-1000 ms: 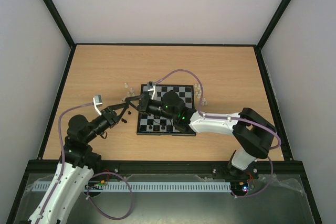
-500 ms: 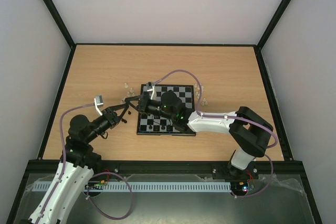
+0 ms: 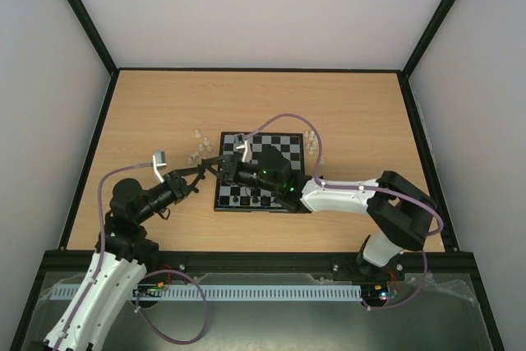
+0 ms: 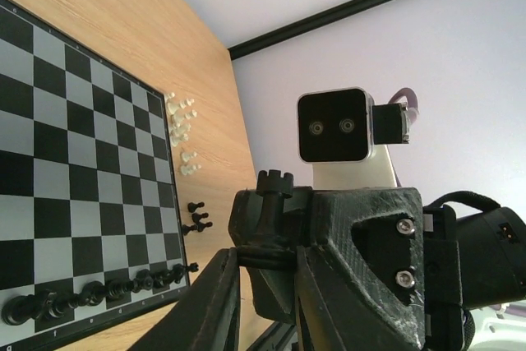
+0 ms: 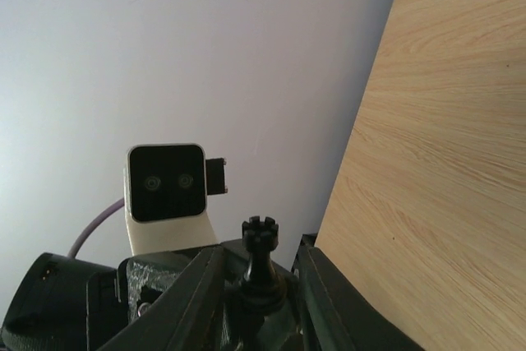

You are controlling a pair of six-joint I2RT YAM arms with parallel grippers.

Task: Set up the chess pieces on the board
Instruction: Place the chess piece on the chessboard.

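One black rook (image 5: 259,240): clamped in left gripper (image 3: 207,170)
Right gripper (image 3: 223,167): jaws apart around it
Desk (image 3: 345,104): pale wood
Walls (image 3: 246,6): white

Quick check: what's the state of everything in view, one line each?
left gripper: jaws at the black piece, grip unclear
right gripper: jaws around the same piece, grip unclear
black piece: upright, off the table, between both grippers
board: flat, partly set, black row along one edge
clear pieces: loose on the table beside the board
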